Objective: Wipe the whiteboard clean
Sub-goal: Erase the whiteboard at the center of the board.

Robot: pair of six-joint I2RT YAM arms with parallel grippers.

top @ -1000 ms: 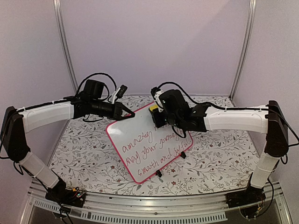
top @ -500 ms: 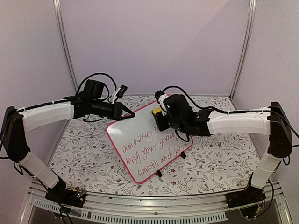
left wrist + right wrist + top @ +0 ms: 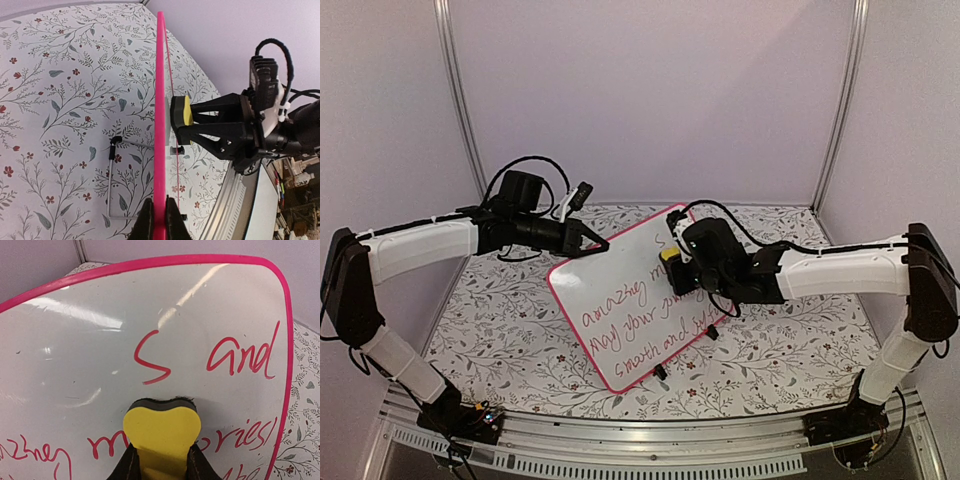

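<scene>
The whiteboard (image 3: 612, 268), pink-framed, leans tilted on the floral table with red handwriting over its lower half. My left gripper (image 3: 599, 244) is shut on its upper left frame edge; in the left wrist view the fingers (image 3: 145, 222) pinch the pink edge (image 3: 160, 110). My right gripper (image 3: 676, 268) is shut on a yellow eraser (image 3: 669, 255) pressed against the board's right part. In the right wrist view the eraser (image 3: 162, 426), its dark felt on the whiteboard (image 3: 90, 340), sits just below a red "S", between the jaws of the right gripper (image 3: 161, 467).
Two black clip feet (image 3: 661, 372) (image 3: 713, 333) hold the board's lower edge. A wire stand (image 3: 112, 175) lies on the flowered cloth (image 3: 500, 330) behind the board. Lilac walls and metal posts (image 3: 460, 110) close in the back and sides.
The right gripper has slid the eraser from the board's top corner down and to the right across its surface. The left gripper has kept still on the frame.
</scene>
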